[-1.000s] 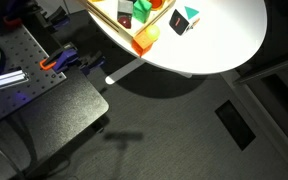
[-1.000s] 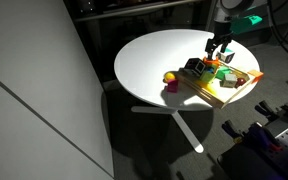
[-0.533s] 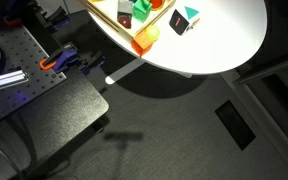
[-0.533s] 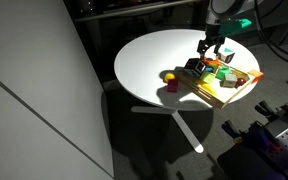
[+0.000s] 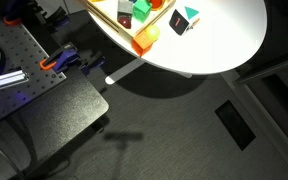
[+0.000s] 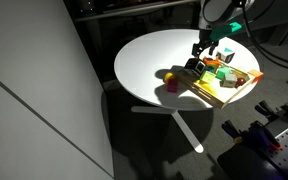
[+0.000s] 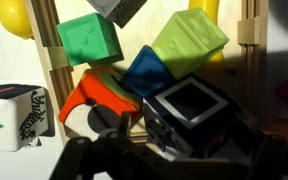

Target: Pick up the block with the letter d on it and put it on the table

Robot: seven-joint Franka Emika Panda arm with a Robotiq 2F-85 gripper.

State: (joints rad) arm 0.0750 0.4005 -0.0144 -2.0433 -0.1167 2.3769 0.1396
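Jaws wide open and empty, poised above the wooden tray (image 6: 212, 93) at the desk's (image 6: 144, 60) 3 o'clock edge. The black block (image 7: 189, 105), likely the d block (letter unreadable), lies beneath; the approach should straddle it squarely, avoiding neighbours.

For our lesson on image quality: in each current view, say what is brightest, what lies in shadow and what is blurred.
Wrist view: the green block is well lit and fairly sharp; the gripper at the bottom is a dark, blurred silhouette. In both exterior views the white table is brightest and the floor dim.
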